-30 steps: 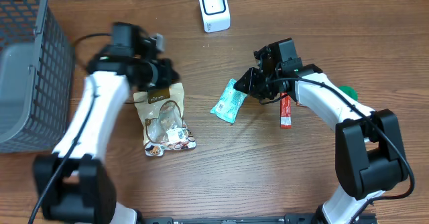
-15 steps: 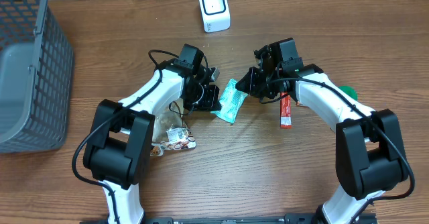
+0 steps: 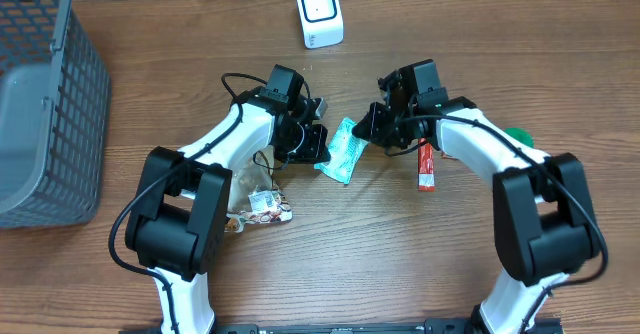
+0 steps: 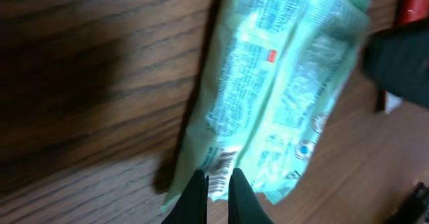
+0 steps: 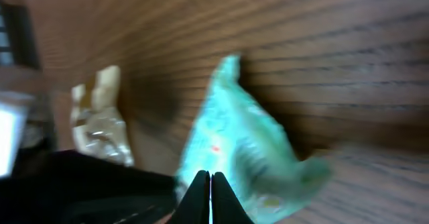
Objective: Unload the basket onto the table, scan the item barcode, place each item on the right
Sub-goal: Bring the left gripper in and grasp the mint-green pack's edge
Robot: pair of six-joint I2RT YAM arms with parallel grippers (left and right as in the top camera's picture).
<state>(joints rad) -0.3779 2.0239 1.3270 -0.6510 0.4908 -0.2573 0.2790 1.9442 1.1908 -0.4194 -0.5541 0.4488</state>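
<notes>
The teal packet (image 3: 342, 151) lies slanted between two closed pincers: left gripper (image 3: 314, 146) beside its left edge, right gripper (image 3: 371, 127) at its far corner.

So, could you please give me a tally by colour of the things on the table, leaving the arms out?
Teal packet: 1
Red sachet: 1
Tan and clear snack bag: 1
Green item, partly hidden behind the right arm: 1
White scanner: 1
Grey basket: 1
Total: 6
</notes>
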